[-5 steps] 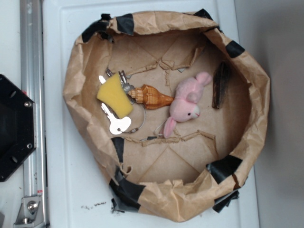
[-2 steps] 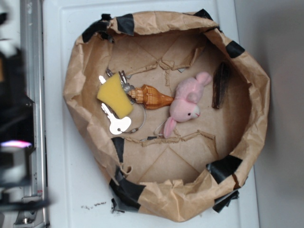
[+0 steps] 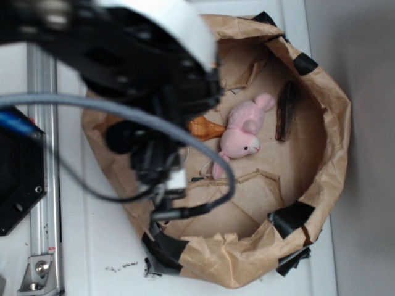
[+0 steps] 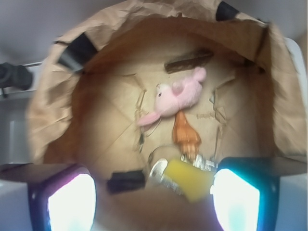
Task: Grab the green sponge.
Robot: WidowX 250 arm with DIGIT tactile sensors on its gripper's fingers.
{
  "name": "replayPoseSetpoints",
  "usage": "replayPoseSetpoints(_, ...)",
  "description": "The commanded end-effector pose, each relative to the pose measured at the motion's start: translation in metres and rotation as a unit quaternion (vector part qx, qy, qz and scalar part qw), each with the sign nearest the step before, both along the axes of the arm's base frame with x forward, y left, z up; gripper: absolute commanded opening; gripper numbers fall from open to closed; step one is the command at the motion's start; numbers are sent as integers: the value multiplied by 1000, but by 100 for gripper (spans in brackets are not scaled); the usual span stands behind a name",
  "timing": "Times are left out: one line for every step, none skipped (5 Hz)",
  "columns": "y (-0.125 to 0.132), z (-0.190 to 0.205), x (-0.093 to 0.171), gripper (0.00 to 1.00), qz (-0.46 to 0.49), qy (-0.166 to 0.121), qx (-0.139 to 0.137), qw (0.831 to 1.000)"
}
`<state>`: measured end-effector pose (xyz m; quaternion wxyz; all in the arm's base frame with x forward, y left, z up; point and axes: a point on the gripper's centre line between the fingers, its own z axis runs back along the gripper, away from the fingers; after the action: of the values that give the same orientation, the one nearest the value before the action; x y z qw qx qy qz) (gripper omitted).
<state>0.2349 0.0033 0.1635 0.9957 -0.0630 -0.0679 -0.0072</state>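
The green sponge [image 4: 189, 179] looks yellow and lies on the silver keys [image 4: 159, 170] at the near side of the paper-lined basin. It shows only in the wrist view. In the exterior view my blurred black arm [image 3: 142, 80] hides it. My gripper [image 4: 154, 204] is open and empty. Its two glowing fingers [image 4: 72, 204] stand wide apart above the inside of the basin. The sponge is just inside the right finger, lower down and apart from it.
The orange-brown seashell [image 4: 186, 134] lies just beyond the sponge, its tip showing past my arm [image 3: 208, 128]. The pink plush rabbit [image 3: 244, 135] and a dark brown piece [image 3: 287, 111] lie further in. Crumpled brown paper walls [image 3: 336, 123] with black tape ring the basin.
My arm has swung in from the left and now covers the left half of the basin, hiding the sponge and keys in the exterior view. The objects have not moved.
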Motion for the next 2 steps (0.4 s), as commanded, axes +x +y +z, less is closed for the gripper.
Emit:
replayPoseSetpoints(23, -78, -12, 100, -49, 55, 50, 996)
replayPoseSetpoints(34, -107, -30, 100, -71, 70, 53, 994)
